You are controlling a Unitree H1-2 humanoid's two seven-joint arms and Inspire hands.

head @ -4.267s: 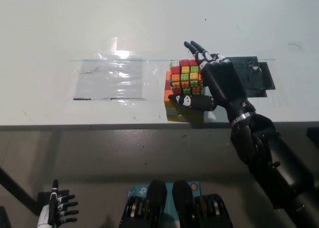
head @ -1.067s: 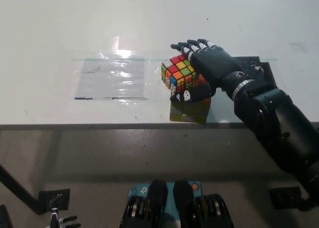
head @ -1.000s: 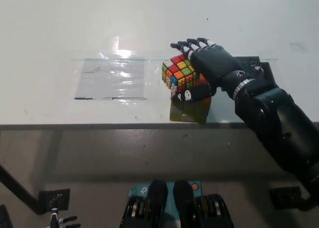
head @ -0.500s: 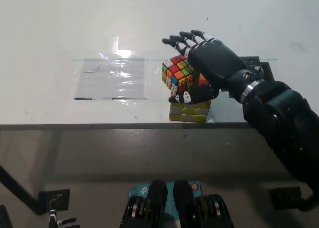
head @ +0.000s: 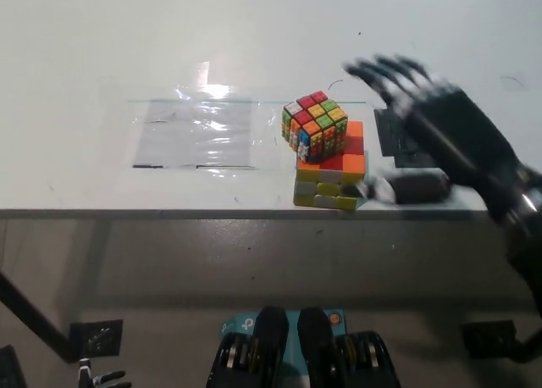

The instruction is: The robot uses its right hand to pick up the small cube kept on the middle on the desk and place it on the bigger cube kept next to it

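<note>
Head view shows the white bench [head: 102, 49] filling the upper part of the picture, with a clear plastic sheet [head: 195, 134] lying flat on it well to the left of the black right robot hand [head: 432, 125]. That robot hand is blurred, spread wide with its fingers apart and holding nothing, and it sits off to the right of the two cubes with its thumb tip still overlapping the bigger cube's near right corner in the view. A dark mat [head: 391, 134] on the bench is mostly covered by it. Left of the robot hand, near the front edge of the bench, stands the bigger cube [head: 332, 180], showing yellow and white side squares and an orange and red top. The small cube [head: 314, 125] rests on top of it, turned at an angle to the lower one and set toward its far left corner, so that part of it seems to overhang; whether it sits fully flat cannot be told from here. Judging by this, the placing is done: the small cube is on the bigger cube and the robot hand has let go. What seems left is only to draw the arm clear without brushing the stack. The white left robot hand [head: 95, 378] barely shows at the lower left edge, too little to tell its state.
</note>
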